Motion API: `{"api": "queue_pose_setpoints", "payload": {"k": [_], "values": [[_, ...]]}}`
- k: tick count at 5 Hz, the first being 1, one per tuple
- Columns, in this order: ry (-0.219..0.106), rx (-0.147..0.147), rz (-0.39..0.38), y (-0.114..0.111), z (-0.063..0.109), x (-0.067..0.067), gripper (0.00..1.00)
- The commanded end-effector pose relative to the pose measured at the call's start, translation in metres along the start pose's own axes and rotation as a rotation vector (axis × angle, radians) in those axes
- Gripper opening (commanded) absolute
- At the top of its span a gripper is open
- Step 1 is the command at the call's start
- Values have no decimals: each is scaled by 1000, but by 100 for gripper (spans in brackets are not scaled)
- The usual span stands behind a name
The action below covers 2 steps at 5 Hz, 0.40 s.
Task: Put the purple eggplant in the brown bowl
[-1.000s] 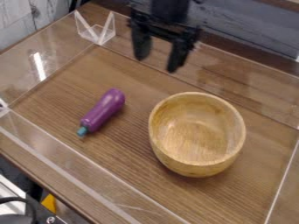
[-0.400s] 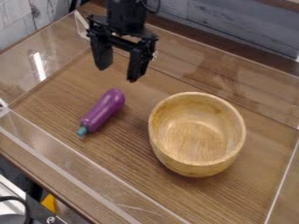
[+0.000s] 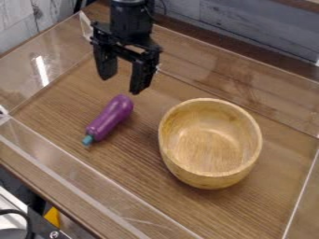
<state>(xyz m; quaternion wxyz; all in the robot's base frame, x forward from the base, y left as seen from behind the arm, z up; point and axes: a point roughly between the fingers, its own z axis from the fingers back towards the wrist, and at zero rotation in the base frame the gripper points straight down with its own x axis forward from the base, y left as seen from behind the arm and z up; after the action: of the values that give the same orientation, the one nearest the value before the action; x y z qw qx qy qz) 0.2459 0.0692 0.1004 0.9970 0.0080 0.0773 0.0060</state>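
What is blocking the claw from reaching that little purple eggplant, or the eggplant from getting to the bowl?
Nothing visible. The open gripper hangs just above the purple eggplant, and only bare wooden table lies between it and the empty brown bowl.

Found no readable text, label, brand, number or sign anywhere in the view — none on the purple eggplant point(image 3: 110, 118), none on the brown bowl point(image 3: 211, 142), none on the tool point(image 3: 125, 74), none on the counter point(image 3: 75, 168) — only wood grain and glare.
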Motion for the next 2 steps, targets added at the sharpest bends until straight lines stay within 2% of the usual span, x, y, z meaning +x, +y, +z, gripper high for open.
{"api": "queue_pose_setpoints", "payload": {"k": [1, 2], "values": [[-62, 16, 66, 7, 5, -3, 100], [-69, 23, 61, 17, -7, -4, 100]]}}
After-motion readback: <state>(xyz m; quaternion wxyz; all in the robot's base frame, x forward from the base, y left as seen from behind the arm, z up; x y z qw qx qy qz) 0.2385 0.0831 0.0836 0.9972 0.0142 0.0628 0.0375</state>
